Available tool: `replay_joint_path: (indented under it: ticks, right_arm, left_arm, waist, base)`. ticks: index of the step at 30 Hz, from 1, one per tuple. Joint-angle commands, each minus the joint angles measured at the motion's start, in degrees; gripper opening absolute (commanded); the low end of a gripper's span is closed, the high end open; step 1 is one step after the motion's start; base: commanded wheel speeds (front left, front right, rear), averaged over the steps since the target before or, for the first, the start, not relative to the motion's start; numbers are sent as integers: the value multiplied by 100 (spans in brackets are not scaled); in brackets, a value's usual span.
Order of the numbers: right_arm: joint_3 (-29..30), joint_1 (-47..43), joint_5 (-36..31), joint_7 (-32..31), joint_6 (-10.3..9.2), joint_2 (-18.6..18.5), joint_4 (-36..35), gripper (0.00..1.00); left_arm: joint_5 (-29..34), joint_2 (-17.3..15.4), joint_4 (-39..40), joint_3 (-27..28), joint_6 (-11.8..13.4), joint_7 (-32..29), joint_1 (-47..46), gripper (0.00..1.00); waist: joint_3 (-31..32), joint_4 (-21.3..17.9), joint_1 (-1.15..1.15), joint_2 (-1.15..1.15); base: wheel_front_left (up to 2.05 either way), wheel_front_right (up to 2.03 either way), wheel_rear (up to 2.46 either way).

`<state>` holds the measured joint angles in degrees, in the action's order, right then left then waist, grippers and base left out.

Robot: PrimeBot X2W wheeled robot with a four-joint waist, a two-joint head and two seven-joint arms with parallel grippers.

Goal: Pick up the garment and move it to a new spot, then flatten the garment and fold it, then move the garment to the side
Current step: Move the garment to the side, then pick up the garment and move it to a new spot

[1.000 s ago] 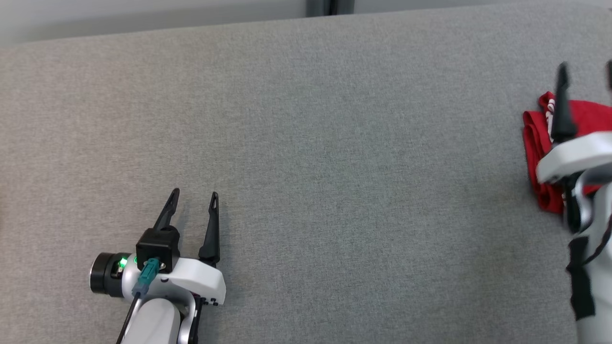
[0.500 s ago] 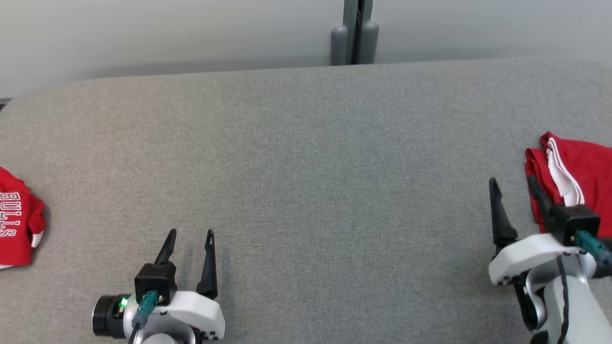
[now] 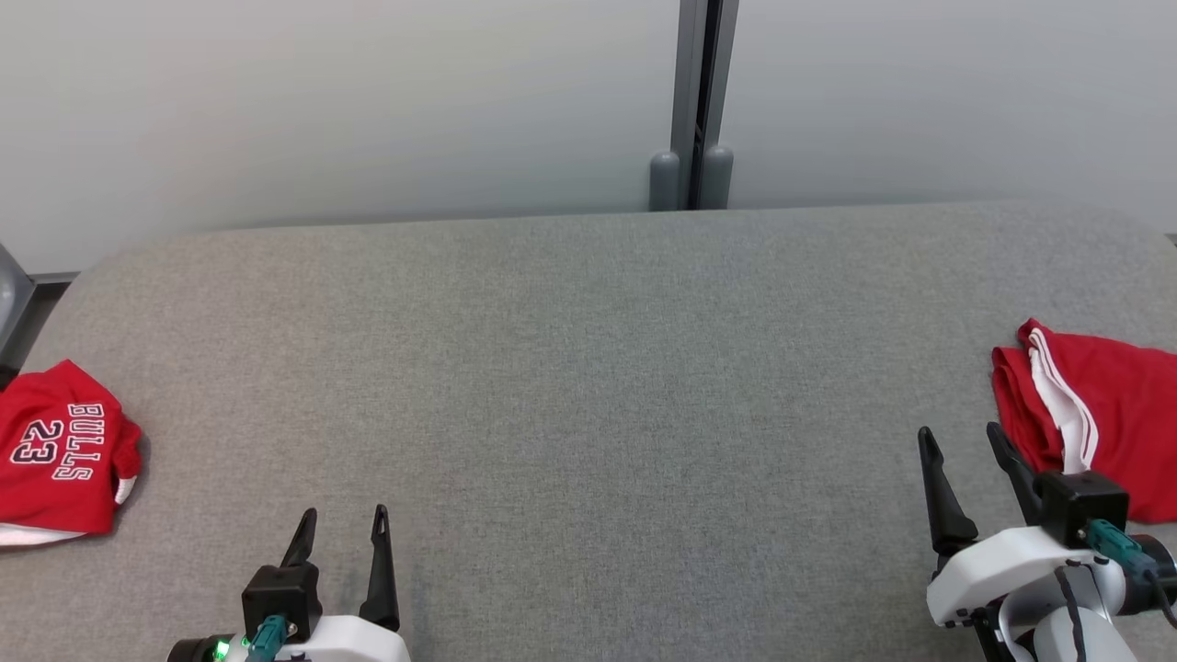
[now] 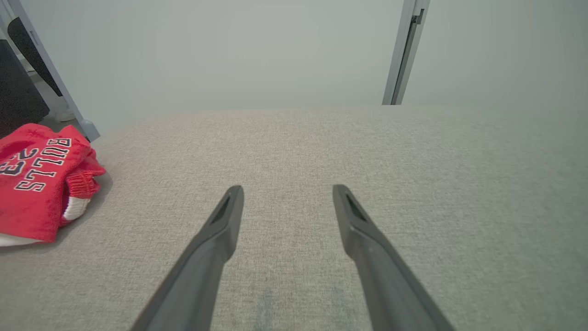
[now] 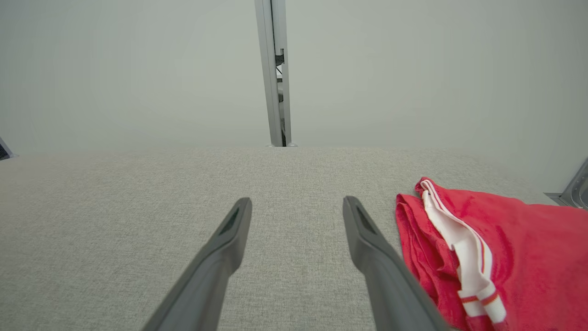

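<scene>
We see the folded red white-striped garment point(image 3: 1117, 414) lying on the grey fabric desk point(image 3: 588, 368) just beside our released, empty right hand point(image 3: 959, 432).

Left end effector point(image 3: 345, 511), low on the robot's left: two dark fingers spread wide, nothing btwn them, pointing straight fwd. Its white wrist housing point(image 3: 354, 639) carries a black block point(image 3: 280, 588) w/ a teal plug point(image 3: 268, 634) & a green light. Right end effector point(image 3: 958, 430), on the robot's right, sits a bit further fwd: fingers also spread & empty, leaning slightly toward the left arm. Same black block point(image 3: 1083, 504) & teal plug point(image 3: 1114, 544) on its white wrist point(image 3: 998, 563). Wrist views: each pair of fingers point(image 4: 216, 239) point(image 5: 220, 257) tapers to a slotted tip.
</scene>
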<state>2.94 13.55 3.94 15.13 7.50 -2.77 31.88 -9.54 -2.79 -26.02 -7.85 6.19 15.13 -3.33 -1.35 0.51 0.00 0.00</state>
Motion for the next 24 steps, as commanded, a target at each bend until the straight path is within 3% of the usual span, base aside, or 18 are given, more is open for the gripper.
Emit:
replay_joint_path:
  ticks: [1, 18, 24]
  right_arm:
    - [-4, -86, 50, 1, -2, -30, -55, 100]
    - [-106, -392, 328, 1, -2, -27, -74, 100]
    - [-204, -460, 386, 1, -2, -28, -111, 100]
  left_arm:
    - [-12, -24, 19, 27, 52, 1, 48, 100]
    - [104, -25, 74, 232, -12, 1, 299, 100]
    - [142, -27, 22, 173, 2, 1, 185, 100]
  waist:
    - [101, 22, 0, 0]
    - [382, 134, 0, 0]
    - [288, 700, 0, 0]
  base:
    - [0, 0, 0]
    - [0, 0, 0]
    - [0, 0, 0]
